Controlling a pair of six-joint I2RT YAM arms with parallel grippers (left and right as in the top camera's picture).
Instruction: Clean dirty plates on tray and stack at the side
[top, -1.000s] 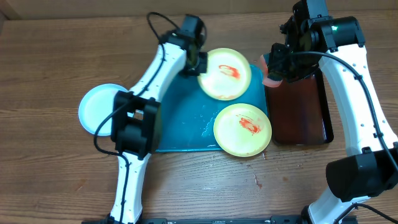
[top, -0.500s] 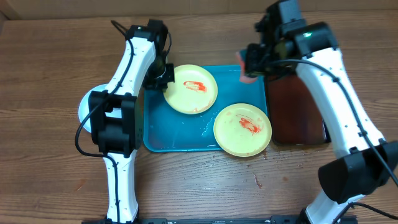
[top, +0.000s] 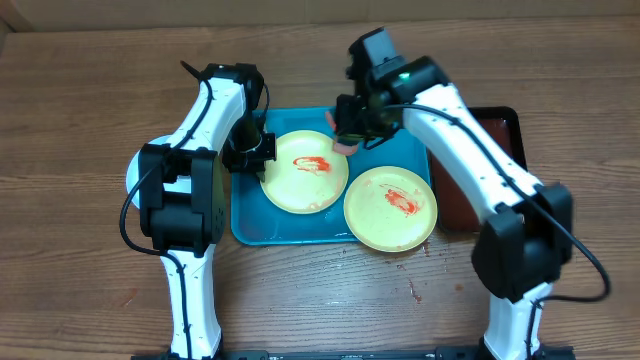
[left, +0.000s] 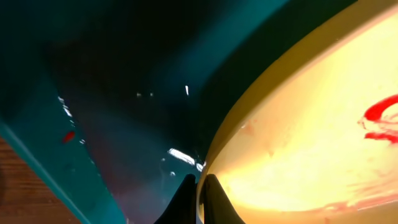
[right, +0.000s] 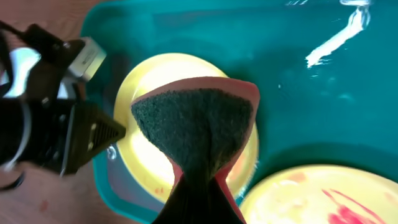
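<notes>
The left gripper (top: 257, 152) pinches the left rim of the plate (top: 305, 172), which lies in the tray (top: 250, 225). The wrist view shows its fingertips (left: 185, 202) pressed together on either side of that edge. I judge this hold is meant to steady the plate so that it neither slides nor spins under scrubbing.

The right gripper (top: 350, 135) hangs over the plate's upper right edge. Its jaws are clamped on a sponge (top: 344, 144), which is folded so that the dark green scouring face (right: 193, 121) faces upward and the pink backing wraps the outside. That puts the pink side toward the dirt. Whether the sponge touches the plate yet is hard to tell from these angles; it may be just above it.

The plate is round, shallow and pale yellow-green, glossy under the light, with a red smear (top: 313, 163) a little above its middle. A second plate (top: 390, 207), equally smeared, sits just beside it at the tray's lower right corner and overhangs the rim. A third plate (top: 137, 172), paler, rests on the table left of the tray, mostly hidden by the left arm. No wiping appears done on either yellow-green plate.
</notes>
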